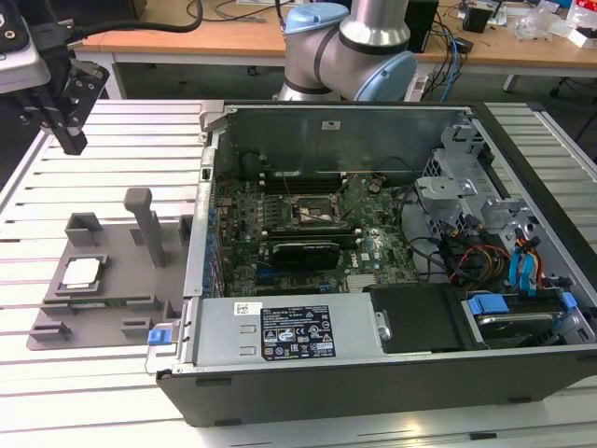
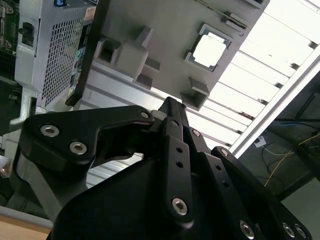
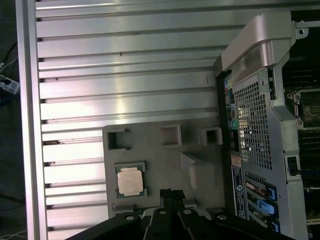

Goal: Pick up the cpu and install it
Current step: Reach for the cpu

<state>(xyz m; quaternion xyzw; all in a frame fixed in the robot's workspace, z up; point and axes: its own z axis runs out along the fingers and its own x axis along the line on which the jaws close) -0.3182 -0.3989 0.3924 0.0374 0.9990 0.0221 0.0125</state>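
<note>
Hovering over the slatted aluminium table (image 1: pixel 121 140), the black metal two-fingered gripper (image 1: pixel 73 140) is carrying nothing, and both wrist views are showing its jaws pressed together at the tips. The cpu (image 1: pixel 82 273), a small flat square chip with a silvery-white metal top, is lying in a square recess of the grey plastic tray (image 1: pixel 112 313), apart from the gripper and beside the open black computer case (image 1: pixel 373 373). The black square socket frame (image 1: pixel 317 211) is sitting inside that case.
</note>
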